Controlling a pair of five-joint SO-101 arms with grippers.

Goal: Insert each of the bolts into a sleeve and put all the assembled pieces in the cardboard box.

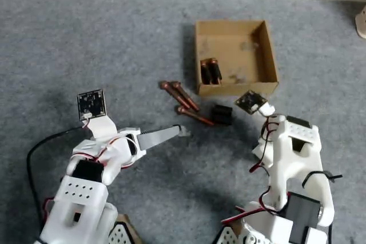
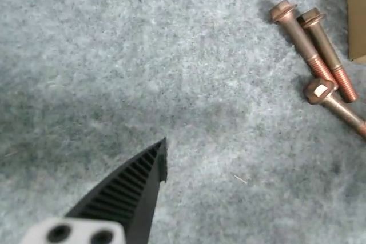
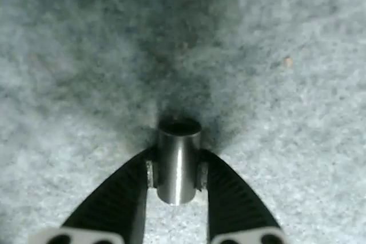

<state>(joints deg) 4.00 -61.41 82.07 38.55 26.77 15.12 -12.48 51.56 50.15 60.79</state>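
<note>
Grey carpet bears three bolts (image 1: 194,116) at the cardboard box's (image 1: 237,88) seven o'clock. Right gripper (image 3: 178,178) pinches a sleeve (image 3: 178,161); left gripper (image 1: 180,132), open and empty, should grip one bolt near its head.

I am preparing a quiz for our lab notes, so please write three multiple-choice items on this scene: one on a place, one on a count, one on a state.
1. Where do the loose bolts lie?
A) on the grey carpet beside the cardboard box
B) on a wooden shelf
C) on a white plate

2. How many loose bolts are there?
A) one
B) five
C) three

3. What is the right gripper doing?
A) open, empty
B) its fingers shut on a metal sleeve
C) shut on a bolt

Key: 1 A, they rest on carpet near the box's corner; 2 C, three heads show; 3 B, both fingers press the sleeve's sides.
</note>
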